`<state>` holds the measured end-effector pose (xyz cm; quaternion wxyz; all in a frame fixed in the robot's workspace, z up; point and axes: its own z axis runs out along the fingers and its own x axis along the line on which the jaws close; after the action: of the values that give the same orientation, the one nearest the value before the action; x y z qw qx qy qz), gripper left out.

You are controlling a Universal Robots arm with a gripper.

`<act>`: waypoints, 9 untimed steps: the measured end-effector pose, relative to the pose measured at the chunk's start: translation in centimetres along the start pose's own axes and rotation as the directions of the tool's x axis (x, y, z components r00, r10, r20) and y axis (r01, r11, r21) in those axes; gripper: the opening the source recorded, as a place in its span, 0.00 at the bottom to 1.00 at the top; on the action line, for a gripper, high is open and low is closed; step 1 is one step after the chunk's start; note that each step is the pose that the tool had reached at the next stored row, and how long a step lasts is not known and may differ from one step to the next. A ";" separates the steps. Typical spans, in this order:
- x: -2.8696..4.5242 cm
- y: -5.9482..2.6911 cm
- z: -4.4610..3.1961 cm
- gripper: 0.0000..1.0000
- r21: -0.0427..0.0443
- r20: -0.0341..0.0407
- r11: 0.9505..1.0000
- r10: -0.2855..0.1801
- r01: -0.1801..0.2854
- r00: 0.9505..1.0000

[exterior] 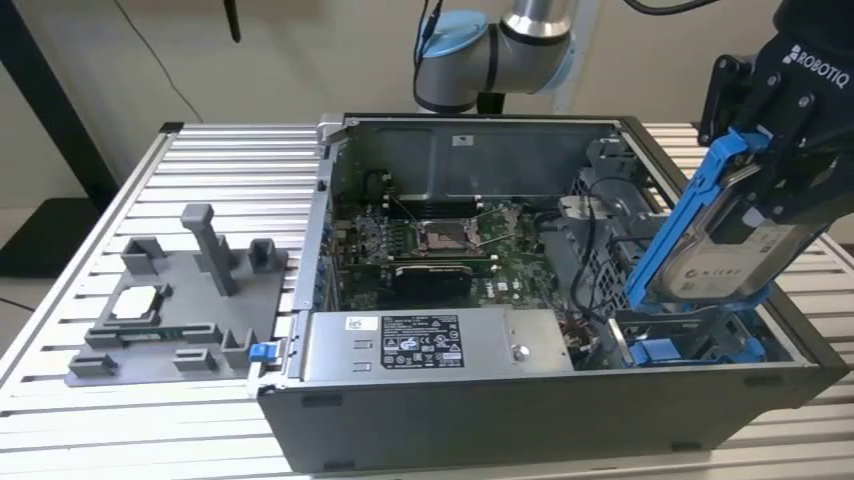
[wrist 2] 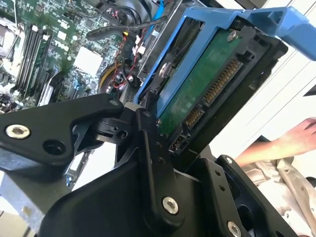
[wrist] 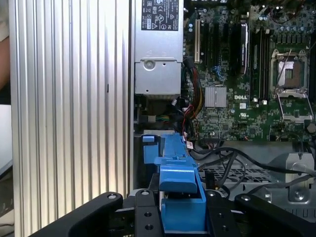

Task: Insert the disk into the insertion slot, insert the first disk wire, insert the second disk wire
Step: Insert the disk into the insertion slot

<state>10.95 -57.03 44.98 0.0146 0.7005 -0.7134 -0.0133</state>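
gripper (exterior: 771, 195) angled down, clamping disk (exterior: 721, 265) (on edge, tilted) above insertion slot (exterior: 683, 350)

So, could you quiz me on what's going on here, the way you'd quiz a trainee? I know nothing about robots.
1. True or false: the gripper is shut on the disk.
2. Where is the disk? A) flat on the grooved table; B) held tilted over the insertion slot at one end of the computer case; C) lying on the motherboard.
3. Fill in: the plastic frame clipped round the disk is ____ in colour.

Key: 1 true; 2 B; 3 blue.
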 end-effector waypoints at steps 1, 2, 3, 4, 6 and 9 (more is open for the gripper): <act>0.00 0.00 0.03 0.00 0.000 0.000 1.000 0.000 0.000 1.000; 0.00 0.00 0.06 0.00 0.000 0.000 1.000 0.000 0.000 1.000; 0.00 0.00 0.10 0.00 0.000 0.000 1.000 0.000 0.000 1.000; 0.00 -0.01 0.14 0.00 0.000 0.000 1.000 0.000 0.000 1.000; 0.00 -0.01 0.29 0.00 0.000 0.000 1.000 0.000 0.000 1.000; 0.00 -0.02 0.45 0.00 0.000 0.000 1.000 0.000 0.000 1.000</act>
<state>10.95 -57.03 44.53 0.0147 0.7005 -0.7134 -0.0132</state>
